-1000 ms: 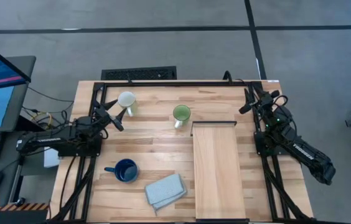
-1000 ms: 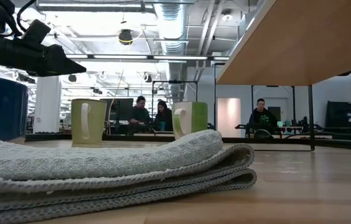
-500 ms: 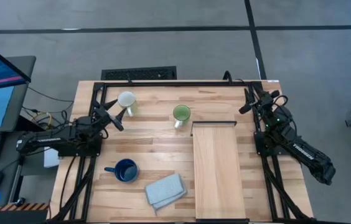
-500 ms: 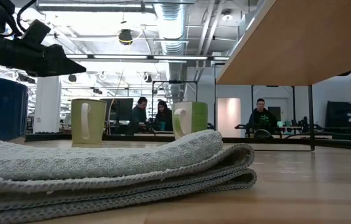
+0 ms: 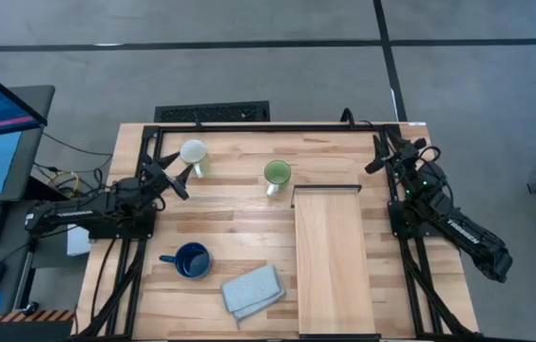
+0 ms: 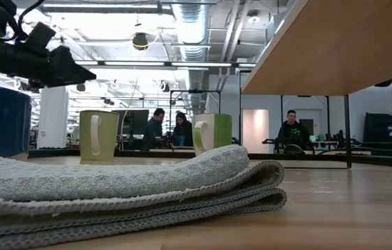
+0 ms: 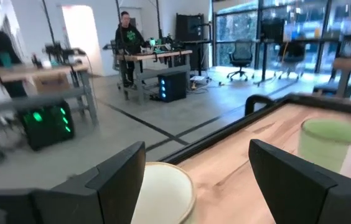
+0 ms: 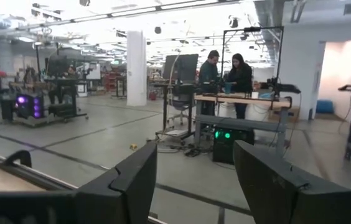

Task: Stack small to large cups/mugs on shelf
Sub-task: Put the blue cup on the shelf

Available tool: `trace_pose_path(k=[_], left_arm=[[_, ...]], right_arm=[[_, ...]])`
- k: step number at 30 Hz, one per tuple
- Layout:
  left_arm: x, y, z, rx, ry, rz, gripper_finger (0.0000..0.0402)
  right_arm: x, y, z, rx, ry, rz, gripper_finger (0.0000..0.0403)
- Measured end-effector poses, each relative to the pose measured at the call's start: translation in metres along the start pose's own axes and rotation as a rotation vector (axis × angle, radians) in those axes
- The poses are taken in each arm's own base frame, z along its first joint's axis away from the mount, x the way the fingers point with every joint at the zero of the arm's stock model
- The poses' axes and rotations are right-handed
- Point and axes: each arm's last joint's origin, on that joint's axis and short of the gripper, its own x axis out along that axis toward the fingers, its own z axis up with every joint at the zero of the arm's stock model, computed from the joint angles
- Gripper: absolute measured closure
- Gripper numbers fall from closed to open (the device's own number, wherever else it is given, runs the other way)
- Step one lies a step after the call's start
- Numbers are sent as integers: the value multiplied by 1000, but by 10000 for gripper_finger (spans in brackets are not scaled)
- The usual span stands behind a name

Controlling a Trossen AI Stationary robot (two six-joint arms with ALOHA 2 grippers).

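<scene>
Glazed ceramic is what the three mugs appear to be made of, so they are judged rigid, moderately light, smooth enough to slip under a shallow pinch, and liable to chip if knocked together while being nested. The cream mug (image 5: pixel 193 152) is seen at about 10 o'clock on the worktop (image 5: pixel 230 228), the light green mug (image 5: pixel 277 174) near 12 o'clock just beside the shelf's dark metal end, and the dark blue mug (image 5: pixel 192 260) at about 8 o'clock, next to a folded grey-blue cloth (image 5: pixel 252 290). All three stand upright and apart; none is on the shelf (image 5: pixel 335 266), which runs from the centre towards 5 o'clock. A grip across the rim wall, one finger inside and one outside, is judged safer than the small handle. The left end effector (image 5: pixel 175 179) is held spread wide, with nothing between its fingers, just short of the cream mug, whose rim (image 7: pixel 163 186) shows between them in the left wrist view. The right end effector (image 5: pixel 389 152) is parked at about 2 o'clock by the worktop's edge, fingers parted and empty.
</scene>
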Motion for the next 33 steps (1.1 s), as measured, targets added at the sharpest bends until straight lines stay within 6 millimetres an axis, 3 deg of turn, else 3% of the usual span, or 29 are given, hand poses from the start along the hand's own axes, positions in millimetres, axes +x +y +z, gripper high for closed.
trace_pose_path(k=[5,15,24,33], left_arm=[[0,0,0,-205,-3,-1,124],[1,-3,3,-276,32,-74,124],[7,-10,36,-181,136,12,124],[27,-32,64,-121,466,253,124]], right_arm=[[0,0,0,28,1,0,168],[0,0,0,28,0,0,168],[0,0,0,52,0,0,168],[0,0,0,52,0,-2,168]])
